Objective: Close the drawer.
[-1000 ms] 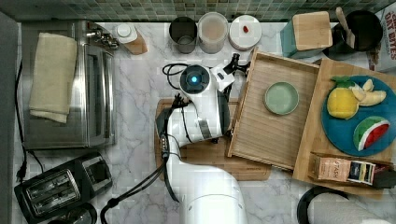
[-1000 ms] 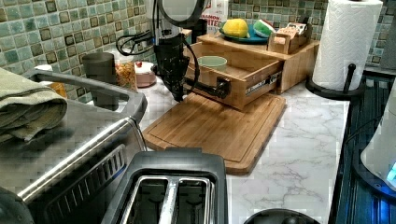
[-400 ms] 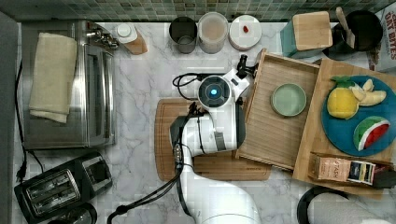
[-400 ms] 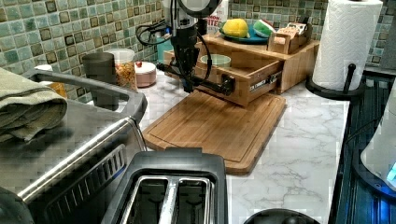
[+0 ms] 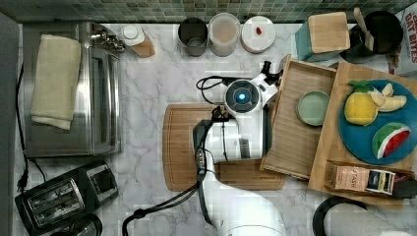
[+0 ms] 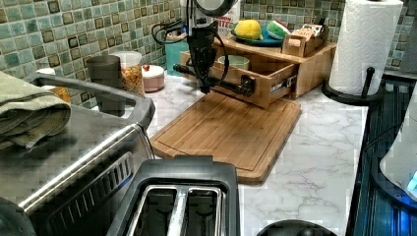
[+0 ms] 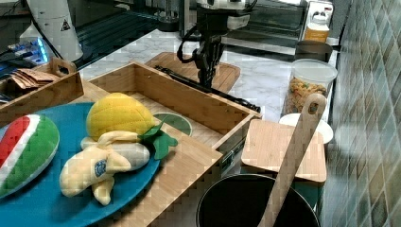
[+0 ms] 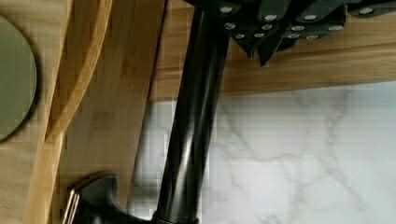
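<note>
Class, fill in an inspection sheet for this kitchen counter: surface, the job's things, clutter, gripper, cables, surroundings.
Surface: white marble counter.
Job's things: drawer pulled out, green bowl inside; black bar handle on its front.
Clutter: cutting board, blue plate of toy fruit, jars, towel.
Gripper: gripper at the handle; open or shut cannot be told.
Cables: black cable looping by the wrist.
Surroundings: toaster, toaster oven, paper towel roll, tiled wall.

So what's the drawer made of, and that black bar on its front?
The drawer looks like light wood, maybe bamboo: pale tan with fine straight grain lines and a matte finish. The bar looks like black metal or hard plastic; it is smooth and glossy with a long light streak. I can't tell which.
</note>
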{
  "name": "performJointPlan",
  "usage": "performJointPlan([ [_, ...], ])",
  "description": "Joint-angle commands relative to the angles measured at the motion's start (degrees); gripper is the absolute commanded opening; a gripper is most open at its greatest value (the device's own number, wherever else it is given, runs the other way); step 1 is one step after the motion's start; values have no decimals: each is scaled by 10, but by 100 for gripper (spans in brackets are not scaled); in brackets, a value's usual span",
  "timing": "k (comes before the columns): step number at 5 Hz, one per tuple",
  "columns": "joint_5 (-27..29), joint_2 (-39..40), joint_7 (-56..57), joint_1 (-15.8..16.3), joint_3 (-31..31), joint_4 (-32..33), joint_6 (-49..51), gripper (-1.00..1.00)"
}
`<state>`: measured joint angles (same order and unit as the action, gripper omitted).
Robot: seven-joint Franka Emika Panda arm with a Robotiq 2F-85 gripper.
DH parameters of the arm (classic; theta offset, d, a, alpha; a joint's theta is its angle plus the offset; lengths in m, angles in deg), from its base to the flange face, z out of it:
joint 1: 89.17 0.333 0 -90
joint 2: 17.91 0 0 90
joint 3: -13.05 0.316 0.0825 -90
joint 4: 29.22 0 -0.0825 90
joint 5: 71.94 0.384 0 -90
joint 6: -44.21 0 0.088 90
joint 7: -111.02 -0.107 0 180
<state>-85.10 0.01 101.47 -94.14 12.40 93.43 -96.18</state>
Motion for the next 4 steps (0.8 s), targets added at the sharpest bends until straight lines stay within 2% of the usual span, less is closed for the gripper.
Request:
performJointPlan([
  [1, 55, -6, 112, -125, -67, -49, -29, -100],
  [3, 131, 15, 256, -213, -70, -86, -43, -100],
  [4, 148, 25, 278, -238, -77, -108, -40, -100],
])
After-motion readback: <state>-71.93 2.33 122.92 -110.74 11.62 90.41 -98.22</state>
